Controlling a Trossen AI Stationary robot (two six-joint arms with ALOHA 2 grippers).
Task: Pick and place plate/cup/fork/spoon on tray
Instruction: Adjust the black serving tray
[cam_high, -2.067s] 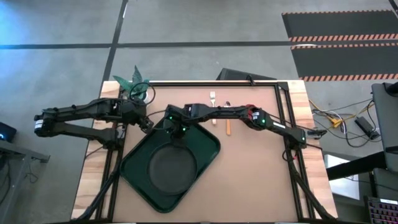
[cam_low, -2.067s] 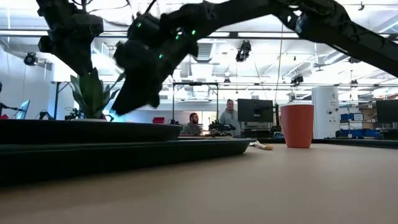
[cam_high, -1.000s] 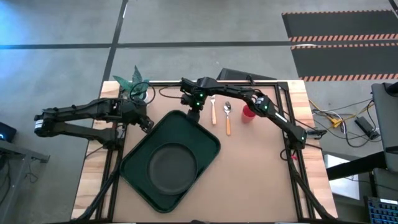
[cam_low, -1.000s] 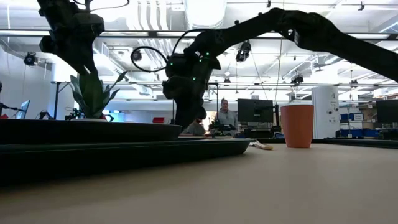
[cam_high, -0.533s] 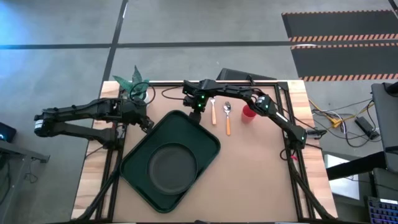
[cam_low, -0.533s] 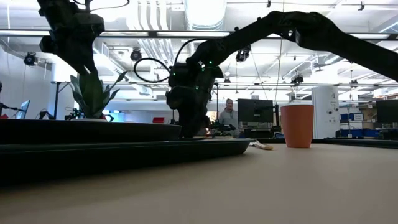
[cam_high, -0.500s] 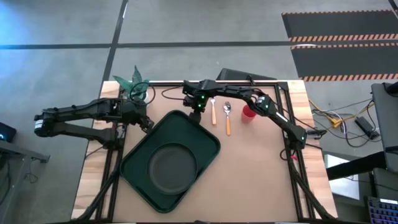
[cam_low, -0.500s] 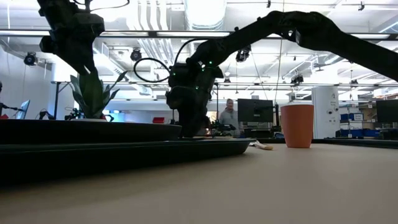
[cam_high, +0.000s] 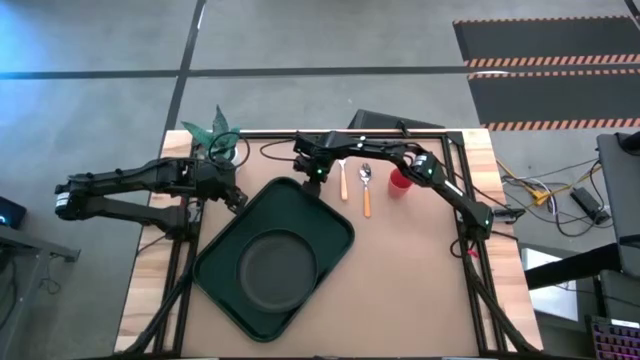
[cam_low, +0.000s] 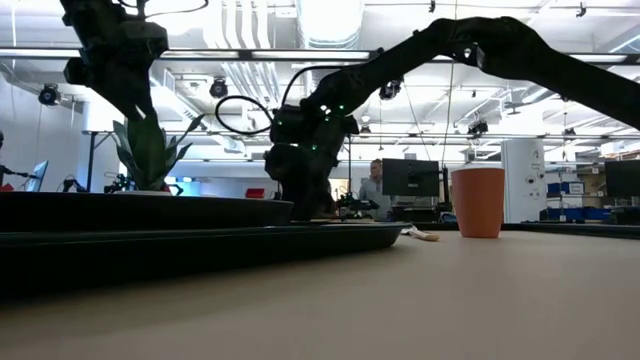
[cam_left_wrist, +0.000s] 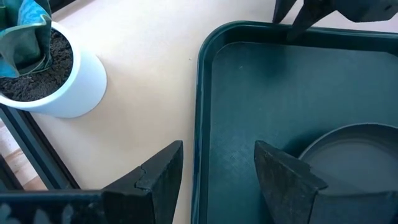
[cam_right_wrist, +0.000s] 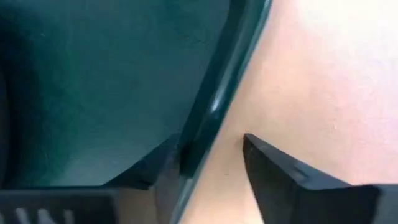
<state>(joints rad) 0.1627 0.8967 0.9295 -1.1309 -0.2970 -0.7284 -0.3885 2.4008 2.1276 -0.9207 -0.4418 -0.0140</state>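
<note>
Where tool (cam_right_wrist: 205, 165) straddles tray (cam_right_wrist: 93, 81) rim.

the dark green tray (cam_high: 222, 276) lies turned at a slant on the table, its raised rim rounded at the corners. the dark round plate (cam_high: 277, 271) rests flat inside it. beyond the tray's far corner, the fork (cam_high: 342, 172) and spoon (cam_high: 366, 186), both orange-handled, lie side by side, the red cup (cam_high: 399, 181) upright beside the spoon.

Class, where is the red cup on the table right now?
In the high view the cup stands on the table's far right part, just right of the spoon and under the right arm, well off the tray.
</note>
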